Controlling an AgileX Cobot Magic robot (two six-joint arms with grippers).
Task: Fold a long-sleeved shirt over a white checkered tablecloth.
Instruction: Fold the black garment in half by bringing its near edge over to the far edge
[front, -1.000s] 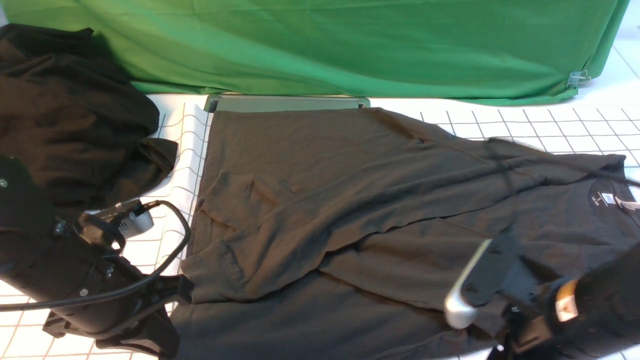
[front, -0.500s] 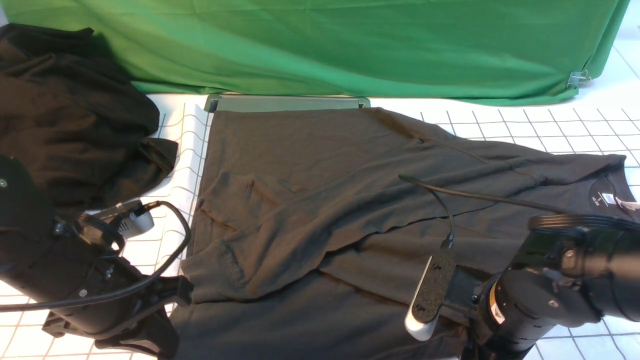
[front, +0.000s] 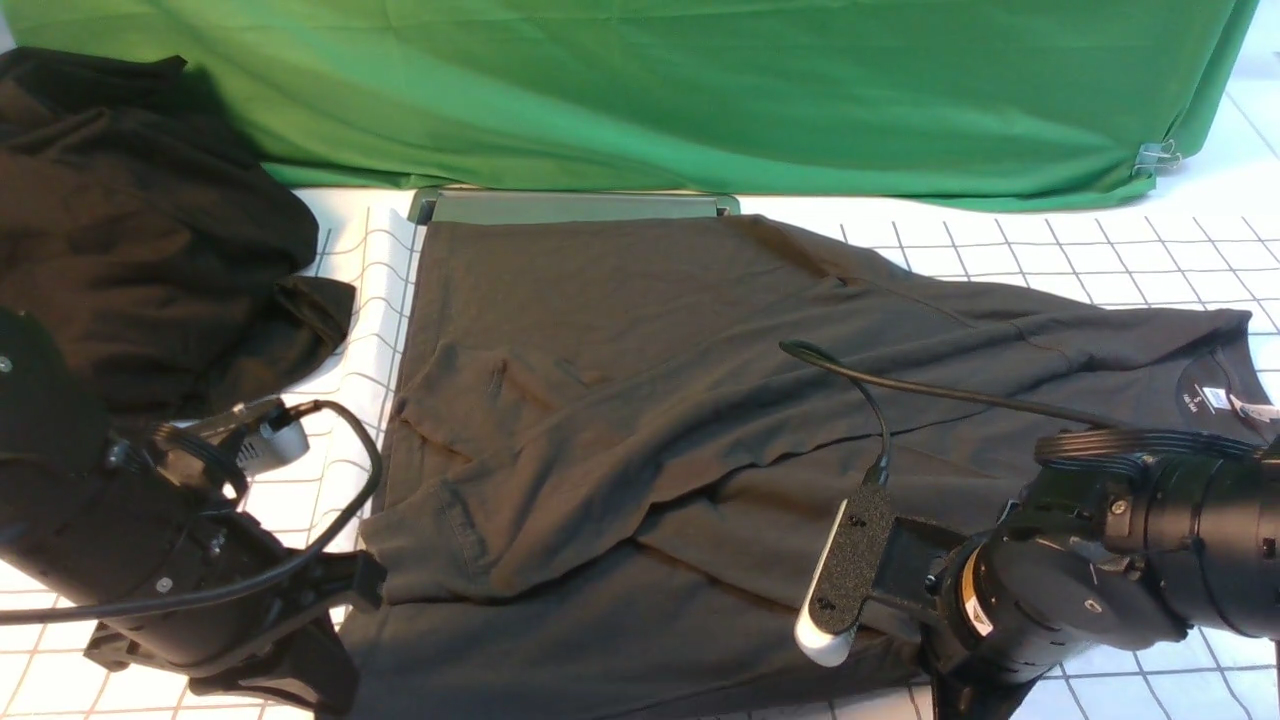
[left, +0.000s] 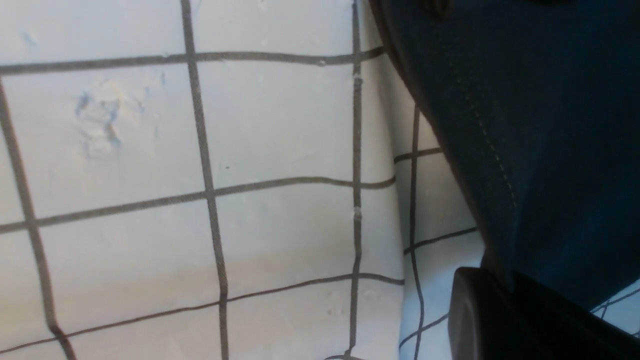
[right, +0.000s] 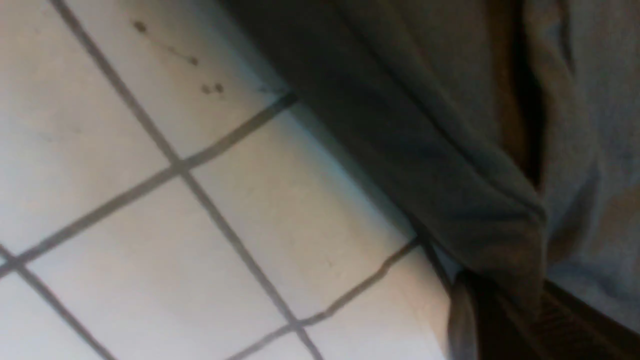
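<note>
The dark charcoal long-sleeved shirt lies on the white checkered tablecloth, a sleeve folded across its body and its neck label at the far right. My left gripper sits at the shirt's near left corner. In the left wrist view this gripper is shut on the stitched edge of the shirt, just above the tablecloth. My right gripper reaches down at the shirt's near edge, right of centre. In the right wrist view it is shut on a bunched fold of the shirt beside the tablecloth.
A blacker heap of cloth lies at the back left. A green cloth hangs along the back, held by a clip. A grey-green board edge shows behind the shirt. The right wrist cable arcs over the shirt.
My right arm swung in from the right and came down to the shirt's near edge, and its jaws closed on the cloth. The left arm and the shirt stayed still.
</note>
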